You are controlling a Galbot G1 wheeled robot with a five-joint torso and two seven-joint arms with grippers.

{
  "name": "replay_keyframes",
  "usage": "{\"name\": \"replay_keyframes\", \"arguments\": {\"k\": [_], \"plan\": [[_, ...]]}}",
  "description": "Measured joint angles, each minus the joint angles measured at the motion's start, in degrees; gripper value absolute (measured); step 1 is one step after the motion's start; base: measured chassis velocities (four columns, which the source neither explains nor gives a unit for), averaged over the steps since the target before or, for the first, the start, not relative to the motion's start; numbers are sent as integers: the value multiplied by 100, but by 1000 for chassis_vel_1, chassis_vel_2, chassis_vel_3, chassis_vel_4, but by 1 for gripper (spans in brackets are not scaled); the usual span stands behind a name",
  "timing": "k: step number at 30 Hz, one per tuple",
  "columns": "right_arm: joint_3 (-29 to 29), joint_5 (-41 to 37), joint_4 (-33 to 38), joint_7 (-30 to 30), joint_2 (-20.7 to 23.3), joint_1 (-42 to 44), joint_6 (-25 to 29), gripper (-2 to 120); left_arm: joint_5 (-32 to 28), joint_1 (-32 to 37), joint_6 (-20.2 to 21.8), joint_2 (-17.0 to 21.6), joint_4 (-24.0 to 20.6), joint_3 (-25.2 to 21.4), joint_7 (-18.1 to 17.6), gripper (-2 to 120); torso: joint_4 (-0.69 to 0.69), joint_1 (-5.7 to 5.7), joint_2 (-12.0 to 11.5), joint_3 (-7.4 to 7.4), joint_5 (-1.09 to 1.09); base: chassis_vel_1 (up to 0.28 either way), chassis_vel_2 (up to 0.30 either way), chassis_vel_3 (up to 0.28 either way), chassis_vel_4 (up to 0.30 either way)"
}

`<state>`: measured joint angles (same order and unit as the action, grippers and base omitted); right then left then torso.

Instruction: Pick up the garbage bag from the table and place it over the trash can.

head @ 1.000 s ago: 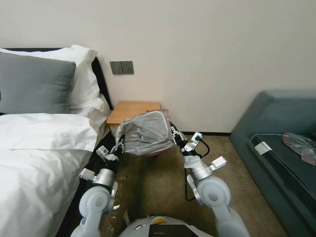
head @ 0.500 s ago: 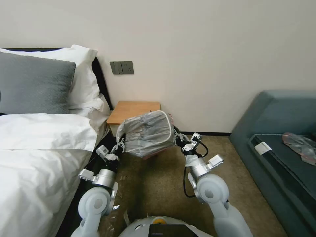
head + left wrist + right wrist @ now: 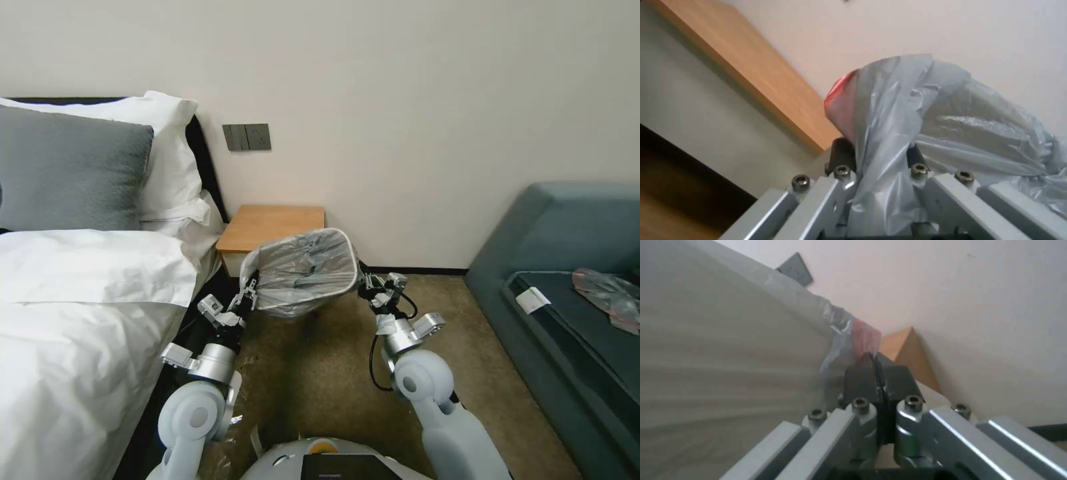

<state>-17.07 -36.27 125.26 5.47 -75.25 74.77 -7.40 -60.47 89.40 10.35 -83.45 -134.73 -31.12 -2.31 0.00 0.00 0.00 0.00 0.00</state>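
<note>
The garbage bag [image 3: 300,270] covers the trash can [image 3: 347,248] in front of the nightstand [image 3: 270,225]. Left gripper [image 3: 251,288] and right gripper [image 3: 362,277] each clamp its rim at opposite sides.

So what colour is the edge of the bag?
Pink-red on the garbage bag, clearest in the left wrist view.
</note>
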Motion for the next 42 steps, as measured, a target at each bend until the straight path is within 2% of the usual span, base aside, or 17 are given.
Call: {"name": "replay_keyframes", "arguments": {"k": [12, 16, 19, 20, 28, 30, 33, 37, 38, 39, 40, 42], "plan": [[-42, 571, -289, -60, 31, 0, 174, 0, -2, -12, 35, 11, -11, -2, -58, 5, 0, 0, 0, 0, 0, 0, 0, 0, 0], [-147, 908, -292, -180, 58, 141, 363, 7, 40, -25, 55, 38, 14, -12, -107, 5, 0, 0, 0, 0, -1, 0, 0, 0, 0], [-417, 1584, -187, -354, 101, 451, 606, 22, 83, -42, 97, 77, 37, -23, -172, 5, 0, 0, 0, 0, 0, 0, 0, 0, 0], [-417, 1584, -187, -354, 101, 451, 606, 22, 83, -42, 97, 77, 37, -23, -172, 5, 0, 0, 0, 0, 0, 0, 0, 0, 0], [-1171, 2877, 465, -518, 116, 1219, 1177, 53, 271, -94, 164, 143, 93, -26, -320, 5, -1, 0, 0, 0, 0, 0, 0, 0, 0], [-1213, 2938, 533, -558, 116, 1248, 1219, 55, 306, -97, 173, 150, 99, -18, -340, 5, -1, 0, 0, 0, 0, 0, 0, 0, 0], [-1308, 3075, 906, -782, 176, 1312, 1462, 72, 588, -101, 234, 201, 130, 34, -417, 5, 0, 0, 0, 0, 0, 0, 0, 0, 0], [-1294, 3158, 1121, -909, 272, 1300, 1532, 80, 845, -89, 255, 261, 152, 73, -420, 5, 0, 0, 0, 0, -1, 0, 0, 0, 0], [-1263, 3206, 1184, -942, 330, 1286, 1541, 80, 938, -83, 269, 286, 155, 85, -420, 5, -1, 0, 0, 0, -1, 0, 0, 0, 0], [-1164, 3336, 1300, -1000, 485, 1231, 1539, 72, 1166, -72, 319, 343, 155, 103, -424, 5, 0, 0, 0, 0, 0, 0, 0, 0, 0], [-1164, 3336, 1300, -1000, 485, 1231, 1539, 72, 1166, -72, 319, 343, 155, 103, -424, 5, 0, 0, 0, 0, 0, 0, 0, 0, 0], [-940, 3675, 1451, -1105, 953, 1037, 1372, 63, 1688, -55, 413, 468, 153, 129, -421, 5, 0, 0, 0, 0, 0, 0, 0, 0, 0]]}}
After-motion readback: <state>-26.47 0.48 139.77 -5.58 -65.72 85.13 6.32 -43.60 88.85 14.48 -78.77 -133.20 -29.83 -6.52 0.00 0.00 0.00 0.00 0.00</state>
